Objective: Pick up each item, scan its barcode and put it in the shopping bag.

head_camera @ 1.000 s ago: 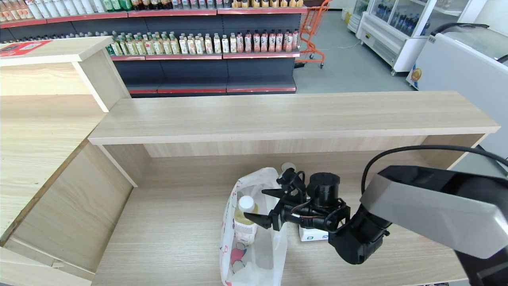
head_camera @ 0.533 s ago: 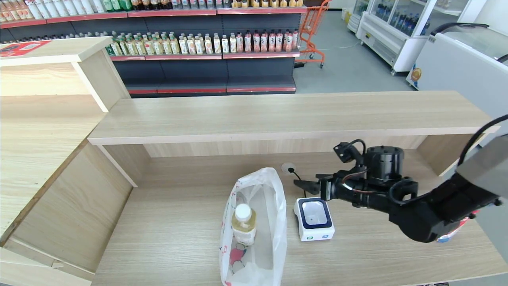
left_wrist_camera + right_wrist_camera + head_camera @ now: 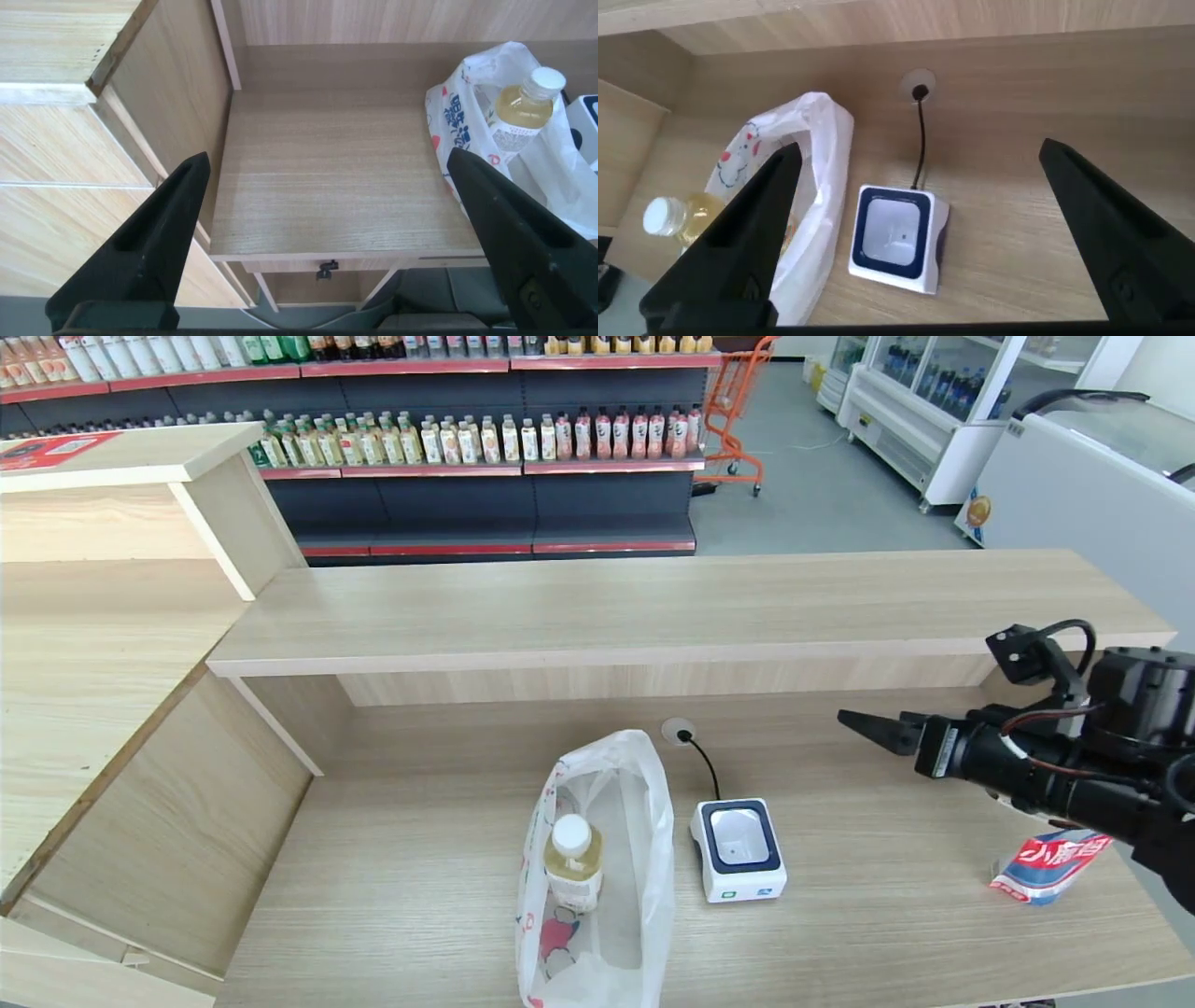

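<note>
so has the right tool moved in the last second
yes, the right tool swung from over the shopping bag rightward, past the scanner

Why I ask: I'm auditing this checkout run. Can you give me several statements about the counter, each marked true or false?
1. The bottle is inside the shopping bag. True.
2. The scanner lies in the shopping bag. False: it sits on the counter beside the bag, on the robot's right of it.
3. The right gripper is shut on the packet. False: it is open and empty, and the packet lies on the counter.
4. The left gripper is open and holds nothing. True.
5. A cable runs from the scanner to a hole in the counter. True.
</note>
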Available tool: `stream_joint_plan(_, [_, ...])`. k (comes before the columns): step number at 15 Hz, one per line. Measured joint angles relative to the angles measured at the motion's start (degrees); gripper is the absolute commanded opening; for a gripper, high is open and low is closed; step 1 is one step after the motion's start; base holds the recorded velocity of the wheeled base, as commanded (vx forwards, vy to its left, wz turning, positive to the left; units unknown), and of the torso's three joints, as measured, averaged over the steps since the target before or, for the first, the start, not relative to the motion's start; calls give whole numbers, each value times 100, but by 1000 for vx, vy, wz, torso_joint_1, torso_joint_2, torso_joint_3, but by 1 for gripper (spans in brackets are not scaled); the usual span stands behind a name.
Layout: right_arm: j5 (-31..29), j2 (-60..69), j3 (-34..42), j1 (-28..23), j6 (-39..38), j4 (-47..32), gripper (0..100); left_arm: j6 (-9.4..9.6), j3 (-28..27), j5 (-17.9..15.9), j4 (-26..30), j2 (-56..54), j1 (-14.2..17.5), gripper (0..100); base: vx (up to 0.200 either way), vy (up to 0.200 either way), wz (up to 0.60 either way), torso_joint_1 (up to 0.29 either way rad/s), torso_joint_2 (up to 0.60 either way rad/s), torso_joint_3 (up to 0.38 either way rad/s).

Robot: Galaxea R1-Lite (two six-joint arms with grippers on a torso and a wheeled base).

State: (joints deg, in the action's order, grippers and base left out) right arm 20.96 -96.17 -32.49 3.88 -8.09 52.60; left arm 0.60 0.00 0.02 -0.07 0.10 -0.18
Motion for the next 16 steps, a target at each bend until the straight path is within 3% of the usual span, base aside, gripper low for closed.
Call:
stream_joint_plan(5, [-21,1280,829,-795,367,-88,100,0,0,0,0,0,2,100,0,0,0,0,0,0])
stream_joint_plan(9, [-29,2644,1334,-1291,466,-1524,100,5,0,-2,0,0,2,100,-150,0,0,4,2,1])
stream_joint_plan(12, [-40,3421,1392,-1440,482,-2196,100,13,0,-2,0,0,2,100,-200,0,0,-2,1,7])
stream_joint_plan(14, [-46,3691,1413,-1465,486,-2332,100,-2,0,2,0,0,2,100,0,0,0,0,0,0])
stream_joint_plan(16, [-77,3842,1434,-1485,486,-2363,100,5,0,-2,0,0,0,100,0,-200,0,-2,-10,7])
